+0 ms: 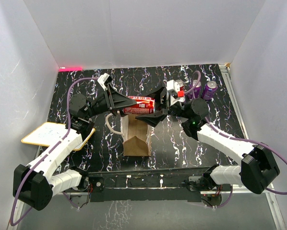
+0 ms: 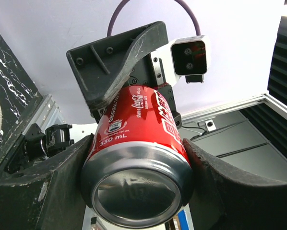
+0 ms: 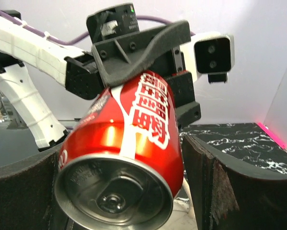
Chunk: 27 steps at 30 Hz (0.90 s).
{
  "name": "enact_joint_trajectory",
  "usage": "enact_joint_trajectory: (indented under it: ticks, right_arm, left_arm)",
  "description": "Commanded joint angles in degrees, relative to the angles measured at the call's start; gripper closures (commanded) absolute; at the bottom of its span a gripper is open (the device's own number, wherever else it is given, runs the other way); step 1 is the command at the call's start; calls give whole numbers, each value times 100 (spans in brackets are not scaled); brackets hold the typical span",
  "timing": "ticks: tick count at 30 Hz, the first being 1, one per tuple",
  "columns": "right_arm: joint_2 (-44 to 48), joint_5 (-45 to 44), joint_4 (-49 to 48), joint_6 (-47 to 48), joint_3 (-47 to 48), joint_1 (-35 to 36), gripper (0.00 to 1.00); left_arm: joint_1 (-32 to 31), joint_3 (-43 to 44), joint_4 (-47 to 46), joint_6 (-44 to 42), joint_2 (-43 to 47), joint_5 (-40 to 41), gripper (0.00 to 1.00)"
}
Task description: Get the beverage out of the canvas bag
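Red can horizontal at 12 o'clock of canvas bag, left gripper clamping its 9 o'clock end, right gripper straddling 3 o'clock end, grip not determinable

Glossy metal can; matt canvas bag

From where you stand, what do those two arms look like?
Both the left arm and right arm have white shells between black joints, each trailed by a purple cable. The left tool and right tool are black, with two curved fingers and a white camera box.
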<state>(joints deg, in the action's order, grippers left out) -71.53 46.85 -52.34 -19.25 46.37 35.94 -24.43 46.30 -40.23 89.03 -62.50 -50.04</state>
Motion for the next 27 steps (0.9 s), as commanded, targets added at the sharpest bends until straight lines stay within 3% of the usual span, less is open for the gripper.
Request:
enact_joint_trajectory:
  ticks: [1,17,23,25,26,27]
  right_arm:
    - [18,52,-1004,-405,87,-15,16]
    - [-253,196,-1315,-643,210,-16,27]
    - [-283,280,-1332,-755,273,-13,48]
    - [-221,208,-1332,-806,252,-10,65]
    - [-181,173,-1332,-835,242,-11,72]
    - [-123,150,-1332,-874,237,-14,79]
  left_arm:
    - [26,-25,-925,358,91,3,100]
    - [23,-163,-1361,641,21,47,100]
    - [30,-216,-1364,632,41,65,100]
    - [25,-203,-1234,516,50,48,100]
    - [30,-190,-1089,395,76,43,94]
    - [26,-175,-891,233,125,61,81]
